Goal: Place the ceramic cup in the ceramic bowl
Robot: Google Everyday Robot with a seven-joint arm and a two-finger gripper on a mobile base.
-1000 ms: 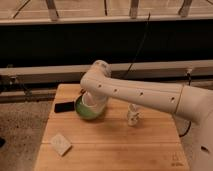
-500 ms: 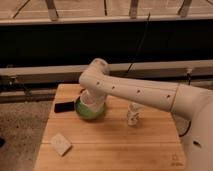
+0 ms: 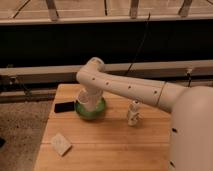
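The green ceramic bowl (image 3: 92, 112) sits on the wooden table (image 3: 110, 145) at its back left. The white ceramic cup (image 3: 86, 101) is over the bowl's left part, at or just inside its rim. My gripper (image 3: 88, 95) comes down from the white arm's elbow right above the bowl and sits at the cup; the arm hides most of it. I cannot tell whether the cup rests in the bowl or is held.
A flat black phone (image 3: 64, 106) lies left of the bowl. A slim white figurine-like bottle (image 3: 133, 113) stands right of the bowl. A small white flat object (image 3: 60, 144) lies at the front left. A dark wall with a rail runs behind the table.
The arm's elbow has shifted slightly left and the cup has moved a little lower toward the bowl. The other objects have not moved.
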